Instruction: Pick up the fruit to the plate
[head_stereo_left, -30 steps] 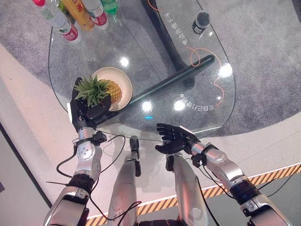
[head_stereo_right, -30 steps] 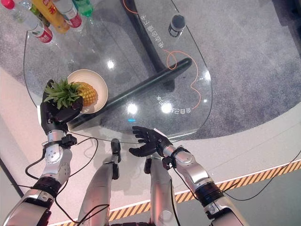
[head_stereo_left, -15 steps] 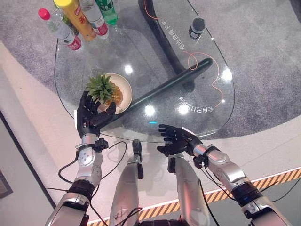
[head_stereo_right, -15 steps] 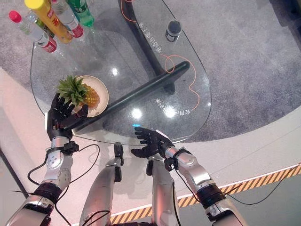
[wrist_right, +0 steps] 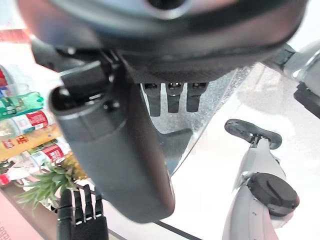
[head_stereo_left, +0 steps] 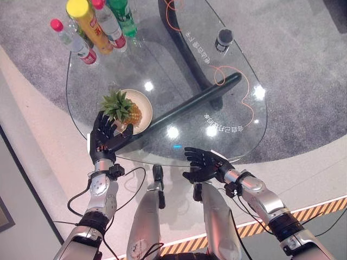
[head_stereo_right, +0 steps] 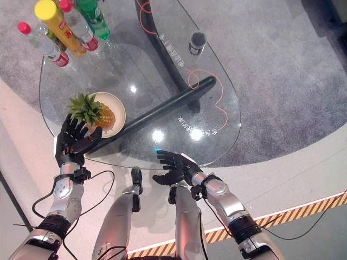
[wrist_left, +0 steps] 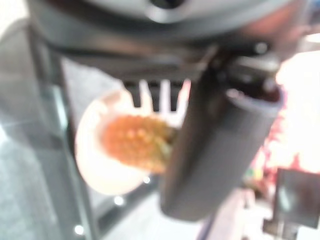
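One pineapple (head_stereo_left: 129,110) lying on the round plate (head_stereo_left: 145,104) on the glass desk (head_stereo_left: 162,65), left hand (head_stereo_left: 104,138) spread wide just beside it, right hand (head_stereo_left: 203,165) loosely spread at the desk's near edge, bottles (head_stereo_left: 95,24) far back.

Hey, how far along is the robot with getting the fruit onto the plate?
Mostly done, it seems: the pineapple lies on the plate on the glass table. The left hand is open beside the leafy crown, holding nothing. The right hand is open at the table's near edge. Only pulling the left hand away looks left.
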Controlling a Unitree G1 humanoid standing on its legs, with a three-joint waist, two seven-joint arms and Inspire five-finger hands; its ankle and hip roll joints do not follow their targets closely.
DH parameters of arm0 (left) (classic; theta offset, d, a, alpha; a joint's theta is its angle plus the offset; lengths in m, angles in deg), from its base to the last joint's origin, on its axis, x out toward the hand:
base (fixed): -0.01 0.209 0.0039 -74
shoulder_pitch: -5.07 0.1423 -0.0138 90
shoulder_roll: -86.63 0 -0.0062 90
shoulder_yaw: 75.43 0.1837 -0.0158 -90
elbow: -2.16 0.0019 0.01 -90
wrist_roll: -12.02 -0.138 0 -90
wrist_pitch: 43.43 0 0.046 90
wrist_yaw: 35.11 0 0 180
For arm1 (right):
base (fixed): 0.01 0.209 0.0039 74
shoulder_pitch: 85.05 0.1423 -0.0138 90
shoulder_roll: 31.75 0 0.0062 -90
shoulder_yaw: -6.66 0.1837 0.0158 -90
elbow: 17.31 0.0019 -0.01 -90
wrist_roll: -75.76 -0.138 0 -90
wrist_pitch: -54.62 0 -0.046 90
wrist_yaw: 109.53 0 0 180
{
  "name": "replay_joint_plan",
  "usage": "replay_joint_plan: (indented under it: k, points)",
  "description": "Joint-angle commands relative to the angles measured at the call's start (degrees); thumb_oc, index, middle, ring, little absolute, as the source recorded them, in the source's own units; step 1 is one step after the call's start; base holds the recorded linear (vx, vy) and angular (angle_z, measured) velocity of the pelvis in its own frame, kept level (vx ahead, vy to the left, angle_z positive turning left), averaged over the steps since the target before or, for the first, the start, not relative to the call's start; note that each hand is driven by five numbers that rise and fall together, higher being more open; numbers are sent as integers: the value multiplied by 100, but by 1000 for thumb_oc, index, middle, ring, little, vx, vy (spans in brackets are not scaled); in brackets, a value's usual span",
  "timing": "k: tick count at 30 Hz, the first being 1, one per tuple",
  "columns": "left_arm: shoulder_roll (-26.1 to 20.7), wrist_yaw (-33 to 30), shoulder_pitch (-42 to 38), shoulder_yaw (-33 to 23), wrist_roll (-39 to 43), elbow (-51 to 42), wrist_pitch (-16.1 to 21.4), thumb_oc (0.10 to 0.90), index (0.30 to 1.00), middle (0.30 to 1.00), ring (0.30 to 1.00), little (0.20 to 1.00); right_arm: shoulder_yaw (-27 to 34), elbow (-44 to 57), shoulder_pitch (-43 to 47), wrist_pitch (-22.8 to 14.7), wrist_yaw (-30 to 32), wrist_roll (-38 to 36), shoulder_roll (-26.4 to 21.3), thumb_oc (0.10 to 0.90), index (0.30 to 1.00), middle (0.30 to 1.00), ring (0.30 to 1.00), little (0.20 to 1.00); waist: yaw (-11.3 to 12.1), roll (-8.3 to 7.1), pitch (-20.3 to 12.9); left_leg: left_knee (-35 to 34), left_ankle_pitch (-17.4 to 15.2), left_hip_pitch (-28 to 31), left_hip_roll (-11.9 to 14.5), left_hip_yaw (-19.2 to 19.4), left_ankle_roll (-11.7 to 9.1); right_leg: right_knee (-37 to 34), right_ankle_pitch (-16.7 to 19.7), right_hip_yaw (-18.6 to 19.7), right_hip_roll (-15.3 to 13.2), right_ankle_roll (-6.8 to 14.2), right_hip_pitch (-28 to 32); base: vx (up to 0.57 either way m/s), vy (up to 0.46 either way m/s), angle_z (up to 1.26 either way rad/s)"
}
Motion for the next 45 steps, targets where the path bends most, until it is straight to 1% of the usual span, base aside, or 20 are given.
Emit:
replay_joint_plan:
  k: [1,6,8,13,18,20,22,24,26,28,29,30,31,34,37,39,41,43,45]
  points:
    - [120,-62,252,-299,55,-443,271,800,900,900,900,900,194,467,-375,-374,-350,144,-58,800,900,900,900,900,102,196,-140,322,-110,0,-329,-82,109,91,-174,-601,-34,222,629,0,0,0]
    - [294,-175,576,-317,66,-320,237,800,900,900,900,900,214,362,-582,-390,-442,76,51,800,900,900,900,900,166,180,-140,182,-125,440,-364,-128,91,-87,-208,-642,-28,209,1118,11,-28,3]
    - [330,-172,651,-329,160,-295,202,800,900,900,900,900,237,308,-642,-410,-444,83,73,800,900,900,900,900,185,180,-140,131,-120,556,-366,-138,78,-160,-215,-656,-24,205,1265,3,-33,12]
    - [430,-94,938,-425,581,-175,35,800,900,900,900,900,336,68,-854,-414,-374,81,183,800,900,900,900,900,251,168,-153,-163,-82,1076,-381,-187,22,-504,-218,-702,20,212,1882,10,-38,7]
    - [586,23,1299,-551,783,-29,-317,800,900,900,900,900,480,-289,-1126,-284,-257,122,366,800,900,900,900,900,286,132,-500,-508,-13,1401,-397,-258,-34,-893,-174,-728,46,226,2329,36,-23,14]
    - [635,25,1396,-583,775,75,-433,800,900,900,900,900,523,-427,-1209,-216,-106,167,441,800,900,900,900,900,292,112,-631,-599,10,1467,-400,-289,-49,-1001,-144,-729,54,230,2424,30,-26,3]
    - [749,5,1577,-666,712,360,-697,800,900,900,900,900,573,-883,-1291,-268,95,478,535,800,900,900,900,900,320,95,-855,-820,37,1660,-392,-349,-73,-1223,-116,-735,69,235,2665,72,-28,2]
    - [799,44,1636,-692,646,497,-817,800,900,900,900,900,592,-1077,-1301,-295,195,491,567,800,900,900,900,900,329,90,-946,-902,44,1747,-393,-377,-78,-1313,-97,-721,77,236,2757,61,-13,1]
    - [873,80,1717,-730,573,773,-1100,800,900,900,900,900,717,-1518,-1319,-383,374,469,615,800,900,900,900,900,343,75,-1163,-1027,55,1896,-376,-390,-93,-1482,-47,-701,90,232,2925,80,-9,4]
    - [951,130,1747,-779,609,1021,-1367,800,900,900,900,900,822,-1865,-1327,-548,657,544,663,800,900,900,900,900,340,73,-1324,-1138,66,2014,-355,-378,-104,-1599,-7,-694,102,235,3030,66,2,13]
    - [974,90,1754,-792,588,1083,-1474,800,900,900,900,900,849,-1948,-1328,-566,810,560,680,800,900,900,900,900,339,73,-1367,-1166,67,2045,-348,-371,-108,-1628,3,-692,105,236,3057,66,10,16]
    - [1048,75,1767,-812,565,1294,-1790,800,900,900,900,900,925,-2191,-1327,-669,1079,597,743,800,900,900,900,900,335,87,-1481,-1237,71,2130,-328,-346,-111,-1697,36,-690,99,245,3124,68,15,10]
    - [1099,121,1763,-838,523,1470,-1993,800,900,900,900,900,953,-2320,-1324,-703,1214,593,790,800,900,900,900,900,329,95,-1554,-1286,71,2193,-317,-322,-108,-1741,55,-688,101,249,3171,88,20,5]
    - [1171,245,1758,-903,419,2018,-2412,800,900,900,900,900,1110,-2867,-1341,-795,1400,642,890,800,900,900,900,900,293,128,-1785,-1415,49,2388,-280,-234,-107,-1870,105,-679,91,269,3309,76,26,-1]
    - [1191,464,1743,-881,198,2426,-2632,800,900,900,900,900,1181,-3393,-1374,-772,1412,674,964,800,900,900,900,900,249,180,-2012,-1531,20,2565,-252,-173,-94,-1946,131,-640,77,297,3414,88,37,-2]
    - [1177,635,1736,-858,37,2685,-2715,800,900,900,900,900,1236,-3842,-1388,-817,1388,662,1013,800,900,900,900,900,235,218,-2150,-1626,12,2691,-236,-142,-91,-1994,149,-627,73,314,3486,80,35,-1]
    - [1190,722,1706,-858,43,2895,-2830,800,900,900,900,900,1265,-4163,-1364,-808,1407,704,1064,800,900,900,900,900,231,238,-2235,-1693,5,2777,-229,-132,-84,-2038,163,-607,70,327,3541,55,28,-1]
    - [1205,757,1657,-899,-1,3162,-2904,800,900,900,900,900,1310,-4552,-1327,-828,1403,757,1115,800,900,900,900,900,228,249,-2324,-1752,-8,2859,-234,-125,-76,-2098,180,-584,65,338,3605,58,24,-1]
    - [1205,558,1612,-928,-411,3336,-2965,800,900,900,900,900,1367,-4895,-1295,-833,1448,814,1165,800,900,900,900,900,230,260,-2389,-1802,-17,2933,-234,-115,-74,-2128,189,-575,59,344,3659,56,22,-1]
